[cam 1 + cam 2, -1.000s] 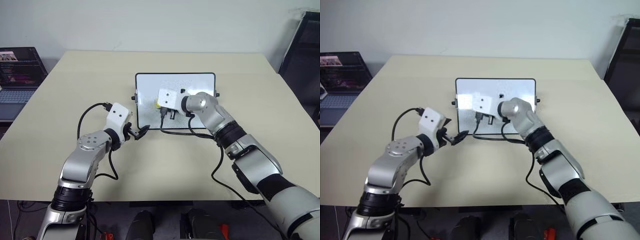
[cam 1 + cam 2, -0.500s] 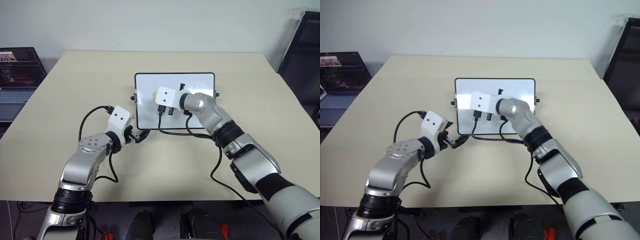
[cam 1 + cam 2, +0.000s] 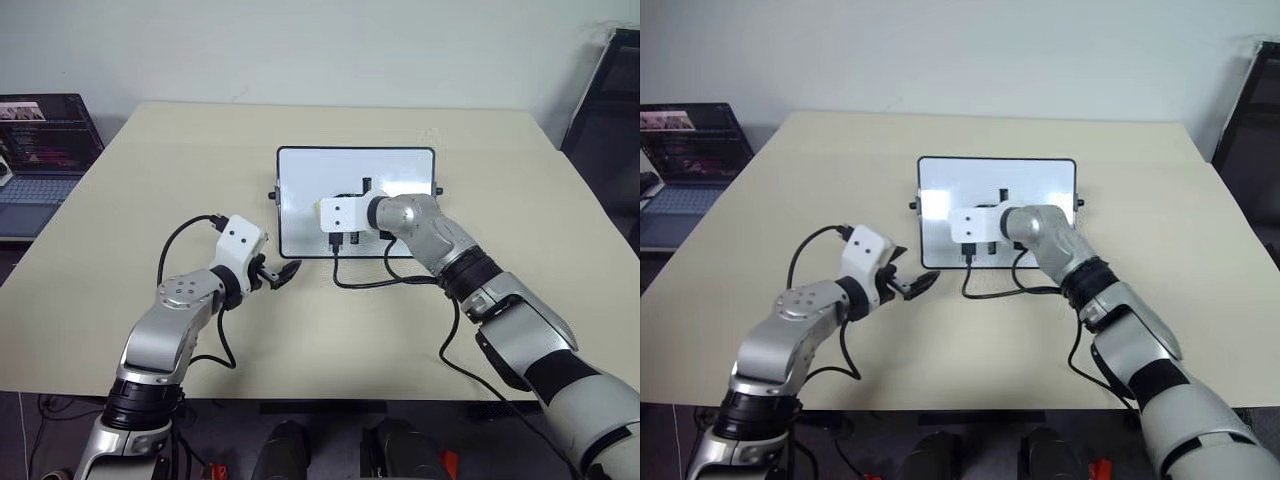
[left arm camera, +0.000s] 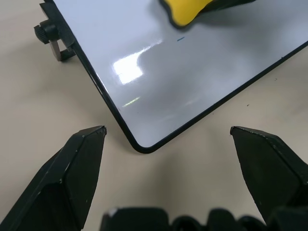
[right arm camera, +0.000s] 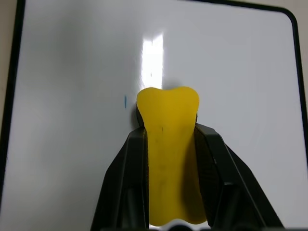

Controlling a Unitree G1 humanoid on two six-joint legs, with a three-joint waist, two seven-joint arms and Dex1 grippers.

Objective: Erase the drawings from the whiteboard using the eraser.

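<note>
The whiteboard [image 3: 400,170] lies flat on the beige table, its surface glossy with glare. My right gripper [image 5: 168,129] is shut on the yellow eraser [image 5: 167,144], whose tip is against the middle of the board. From the head, its white wrist block [image 3: 343,213] covers the eraser. Of the drawings, one short blue stroke [image 5: 125,101] shows just beside the eraser's tip, also seen as the stroke [image 4: 180,39] below the eraser [image 4: 185,12]. My left gripper [image 4: 167,130] is open and empty, just off the board's near left corner [image 4: 142,147].
A laptop [image 3: 40,140] sits off the table's left side. A dark chair [image 3: 610,110] stands at the far right. A black cable [image 3: 385,282] from my right wrist trails on the table [image 3: 180,170] in front of the board.
My right gripper has kept the eraser nearly in place on the board, and its wrist has rolled. The left gripper has stayed in place.
</note>
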